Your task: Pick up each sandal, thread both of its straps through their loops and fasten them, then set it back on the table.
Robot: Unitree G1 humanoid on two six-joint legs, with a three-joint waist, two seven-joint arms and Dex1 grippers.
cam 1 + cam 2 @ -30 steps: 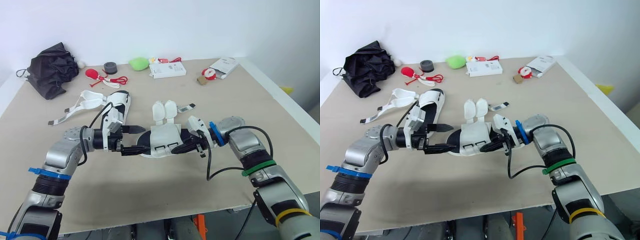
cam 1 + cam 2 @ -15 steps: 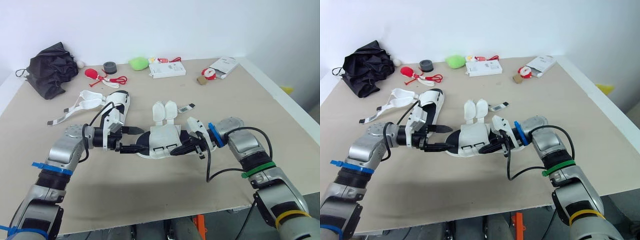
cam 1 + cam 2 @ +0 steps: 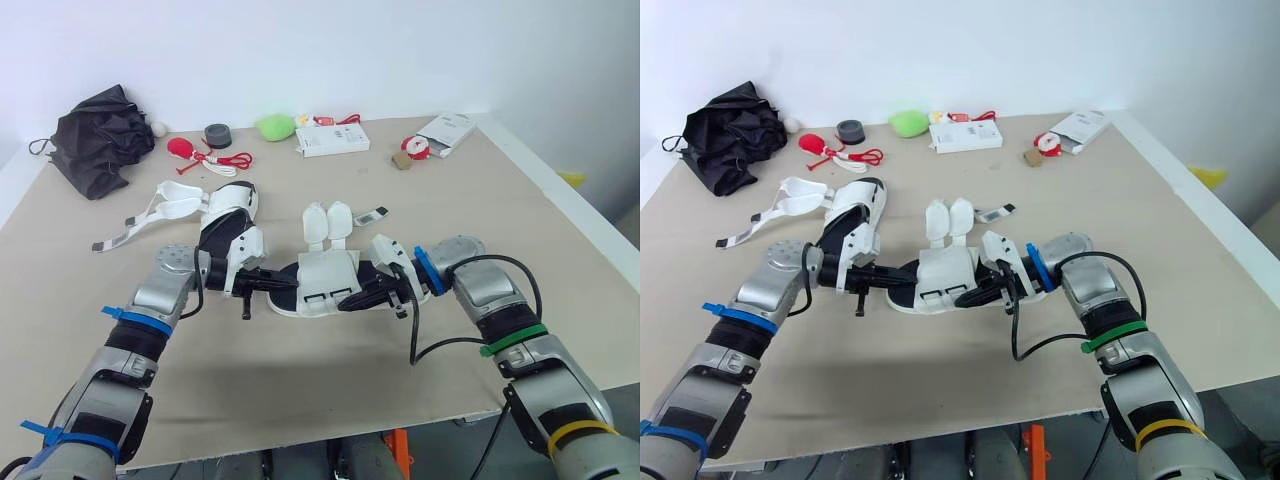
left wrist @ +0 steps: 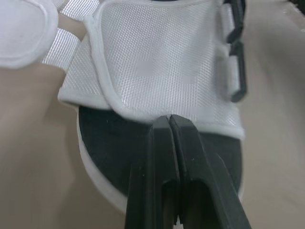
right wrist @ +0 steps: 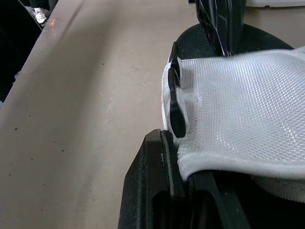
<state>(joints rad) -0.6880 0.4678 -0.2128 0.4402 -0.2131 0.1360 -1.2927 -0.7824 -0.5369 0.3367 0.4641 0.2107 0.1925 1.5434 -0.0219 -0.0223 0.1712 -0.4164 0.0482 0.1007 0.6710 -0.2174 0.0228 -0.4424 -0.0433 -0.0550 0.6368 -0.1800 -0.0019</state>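
Note:
A white mesh sandal (image 3: pixel 325 283) with a black footbed lies mid-table, its two white strap flaps (image 3: pixel 328 222) folded open towards the far side. My left gripper (image 3: pixel 290 281) is shut, and its tips rest over the footbed against the rim of the mesh upper (image 4: pixel 157 62). Whether it pinches that rim I cannot tell. From the other end, my right gripper (image 3: pixel 346 304) is shut on the near edge of the mesh upper (image 5: pixel 238 109), beside the black loops (image 5: pixel 176 102). The second sandal (image 3: pixel 228 204) lies behind my left arm with its straps (image 3: pixel 160 208) spread open.
Along the far edge sit a black bundle (image 3: pixel 100 140), a red item with cord (image 3: pixel 188 149), a grey roll (image 3: pixel 218 134), a green object (image 3: pixel 278 126), a white box (image 3: pixel 333 140) and a white packet (image 3: pixel 445 130). The table's right edge (image 3: pixel 560 205) runs well away from the sandal.
My left gripper has closed from wide open and slid in onto the toe end of the sandal. The right gripper has kept its grip and place.

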